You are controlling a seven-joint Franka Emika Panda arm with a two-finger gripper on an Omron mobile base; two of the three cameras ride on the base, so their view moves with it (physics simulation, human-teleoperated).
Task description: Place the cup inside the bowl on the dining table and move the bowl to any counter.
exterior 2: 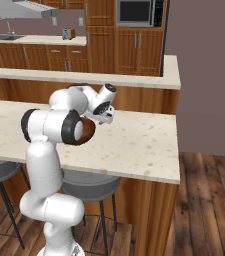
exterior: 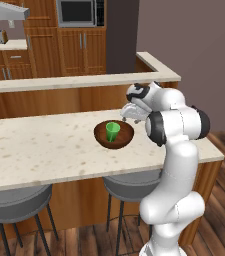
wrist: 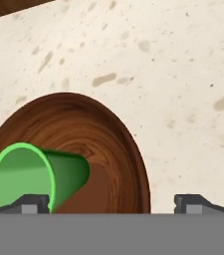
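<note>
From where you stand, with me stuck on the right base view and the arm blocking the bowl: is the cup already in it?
Observer: Yes. In the left base view the cup stands inside the bowl.
Operator: Where is the bowl sitting?
Observer: On the dining table, near its right end.
Operator: Is the gripper gripping anything?
Observer: No. In the hand view the gripper is open, one fingertip by the cup's rim, the other over bare table beyond the bowl's edge.
</note>
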